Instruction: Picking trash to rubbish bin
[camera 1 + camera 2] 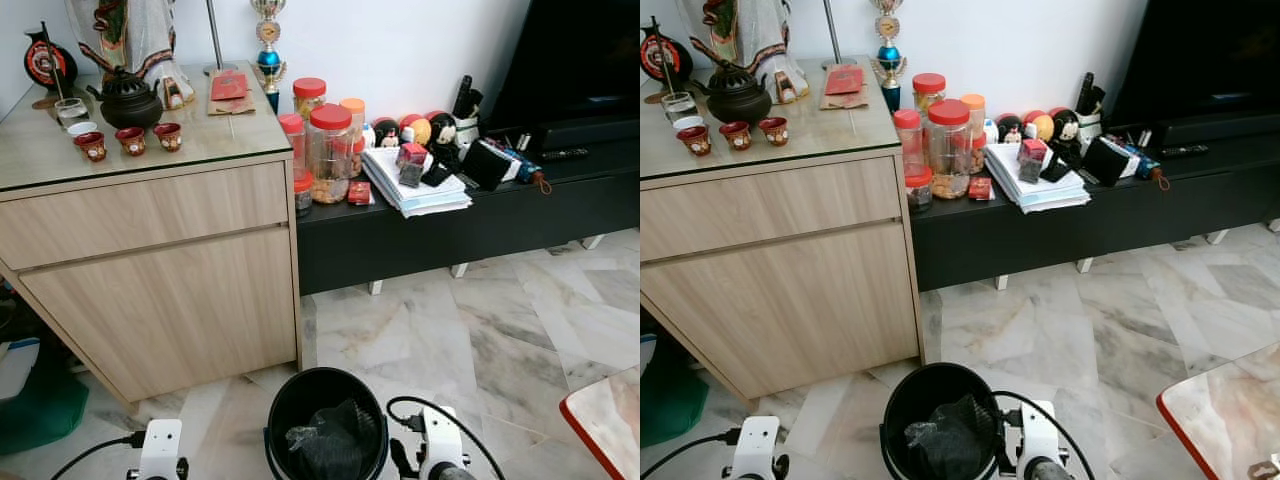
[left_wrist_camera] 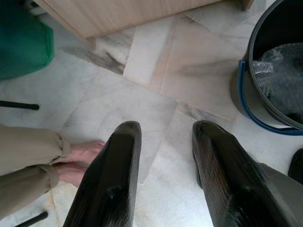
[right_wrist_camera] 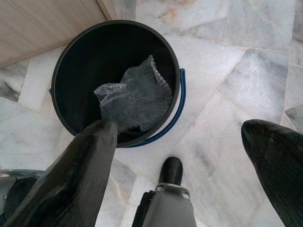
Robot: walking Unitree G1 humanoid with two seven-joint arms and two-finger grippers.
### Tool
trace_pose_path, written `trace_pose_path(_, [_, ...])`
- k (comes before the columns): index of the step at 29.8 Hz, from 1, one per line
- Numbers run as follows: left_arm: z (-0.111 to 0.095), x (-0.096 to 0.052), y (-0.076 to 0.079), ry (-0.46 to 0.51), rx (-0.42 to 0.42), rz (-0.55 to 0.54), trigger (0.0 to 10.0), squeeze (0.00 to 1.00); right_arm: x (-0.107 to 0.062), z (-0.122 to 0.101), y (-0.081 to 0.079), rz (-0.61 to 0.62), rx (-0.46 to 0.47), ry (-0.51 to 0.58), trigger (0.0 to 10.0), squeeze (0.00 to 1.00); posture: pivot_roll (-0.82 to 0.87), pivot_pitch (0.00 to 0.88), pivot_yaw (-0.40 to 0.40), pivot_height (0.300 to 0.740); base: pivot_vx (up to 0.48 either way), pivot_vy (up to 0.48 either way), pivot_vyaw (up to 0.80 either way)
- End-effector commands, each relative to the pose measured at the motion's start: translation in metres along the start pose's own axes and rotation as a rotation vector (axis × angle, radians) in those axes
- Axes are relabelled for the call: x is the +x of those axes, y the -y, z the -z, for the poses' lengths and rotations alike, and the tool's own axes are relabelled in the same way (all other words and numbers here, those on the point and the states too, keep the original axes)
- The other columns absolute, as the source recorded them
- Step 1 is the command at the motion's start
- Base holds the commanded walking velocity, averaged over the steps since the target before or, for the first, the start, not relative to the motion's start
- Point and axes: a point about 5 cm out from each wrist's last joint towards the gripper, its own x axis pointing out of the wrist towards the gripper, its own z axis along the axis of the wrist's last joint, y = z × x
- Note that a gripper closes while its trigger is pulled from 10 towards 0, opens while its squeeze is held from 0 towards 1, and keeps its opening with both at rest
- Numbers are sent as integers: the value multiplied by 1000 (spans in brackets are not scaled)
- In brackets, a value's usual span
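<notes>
A black rubbish bin [image 1: 283, 405] with a blue handle stands on the marble floor right in front of me, between my two wrists. Inside it lies a crumpled piece of clear bubble wrap [image 3: 135, 97] on the dark bottom. My right gripper [image 3: 179, 127] hangs open wide above the floor beside the bin [image 3: 71, 56], one finger [image 3: 90, 151] near its rim, nothing held. My left gripper [image 2: 163, 130] is open and empty over bare floor on the bin's [image 2: 246, 90] other side.
A wooden cabinet [image 1: 150, 280] with a tea set stands ahead on the left. A low black bench [image 1: 480, 225] with jars and papers runs to the right. A green bag [image 1: 40, 400] lies left, a red-edged table corner [image 1: 605, 415] right. A person's bare foot [image 2: 80, 158] is near my left gripper.
</notes>
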Motion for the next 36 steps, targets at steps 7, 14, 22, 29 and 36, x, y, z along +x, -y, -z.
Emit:
trace_pose_path(7, [5, -1, -1, -29, 12, 6, 10000, 0, 0, 1, -1, 2, 16, 1, 10000, 0, 48, 0, -1, 740, 0, 0, 0])
trace_pose_path(14, [3, 0, 1, -26, 12, 13, 10000, 0, 0, 1, -2, -3, 12, -1, 10000, 0, 49, 0, -3, 740, 0, 0, 0])
trace_pose_path(22, [4, 0, 2, -30, 5, 14, 10000, 0, 0, 1, -2, -2, 18, -2, 10000, 0, 52, 0, -8, 740, 0, 0, 0])
trace_pose_path(29, [4, 0, 3, -31, -1, 14, 10000, 0, 0, 1, -2, -3, 19, -1, 10000, 0, 55, 0, -10, 740, 0, 0, 0])
trace_pose_path(36, [4, 0, 3, -29, -4, 14, 10000, 0, 0, 1, -4, -10, 18, -1, 10000, 0, 58, 0, -11, 740, -103, 0, 0])
